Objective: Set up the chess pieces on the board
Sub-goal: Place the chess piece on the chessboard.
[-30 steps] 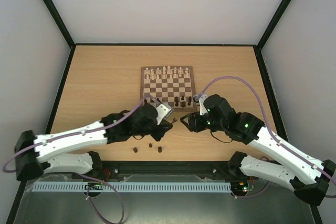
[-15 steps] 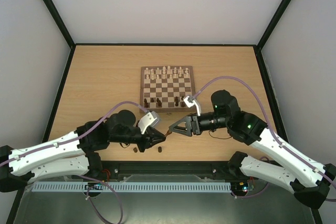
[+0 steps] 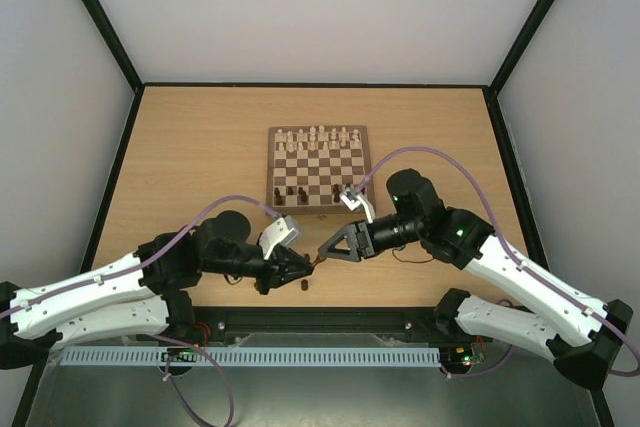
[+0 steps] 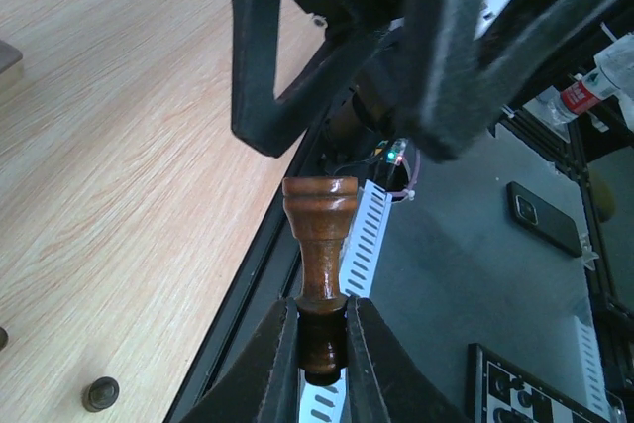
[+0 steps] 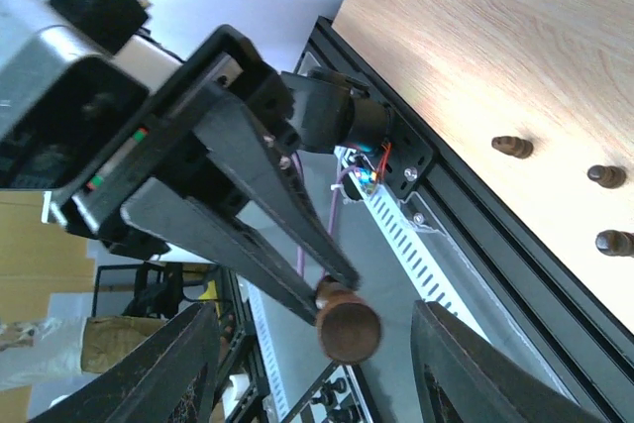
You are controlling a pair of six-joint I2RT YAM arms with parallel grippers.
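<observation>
The left tool (image 4: 322,339) was clenched on one dark brown chess piece (image 4: 319,235), pinching it by the head with its base pointing towards the right tool (image 3: 330,246). The right tool was open. Its two fingers (image 4: 446,47) stood apart, one on either side of the piece's base and clear of it. The two tools met in the air just in front of the board (image 3: 272,162), over the near strip of the tabletop (image 3: 200,147).

From the right wrist I counted three loose dark pieces (image 5: 512,146) lying on the wood, apart from one another and close to the near edge. On the board, cream pieces (image 3: 315,137) filled the two far rows. A few dark ones (image 3: 290,190) stood in the nearest row, too small to count with any certainty.

A black rail (image 3: 320,319) ran just beyond the near edge, close under both arms. Broad stretches of wood lay to the left and right of the board.

The surface was pale wood grain edged in black, with plain white walls (image 3: 320,7) on three sides.
</observation>
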